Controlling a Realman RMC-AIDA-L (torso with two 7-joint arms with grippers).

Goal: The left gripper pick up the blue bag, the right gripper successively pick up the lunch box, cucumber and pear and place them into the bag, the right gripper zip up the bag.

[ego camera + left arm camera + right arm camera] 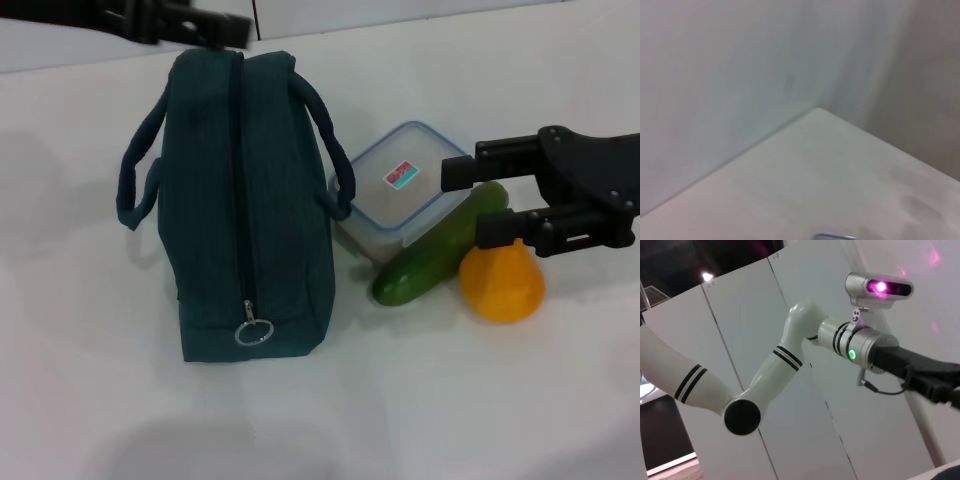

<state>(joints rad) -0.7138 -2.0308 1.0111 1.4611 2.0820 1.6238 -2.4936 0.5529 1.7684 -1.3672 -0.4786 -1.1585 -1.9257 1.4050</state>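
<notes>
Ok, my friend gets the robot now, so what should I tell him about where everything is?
Left gripper: above the far end of the blue bag, holding nothing.
Right gripper: open, over the cucumber and pear, holding nothing.
The bag stands zipped on the table. The lunch box, cucumber and pear lie beside it.
Done: nothing.
Left: lift the bag, pack all three, zip it.

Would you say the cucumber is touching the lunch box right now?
Touching. In the head view, the cucumber lies diagonally along the lunch box's near side, pressed against it with no gap showing between them.
</notes>
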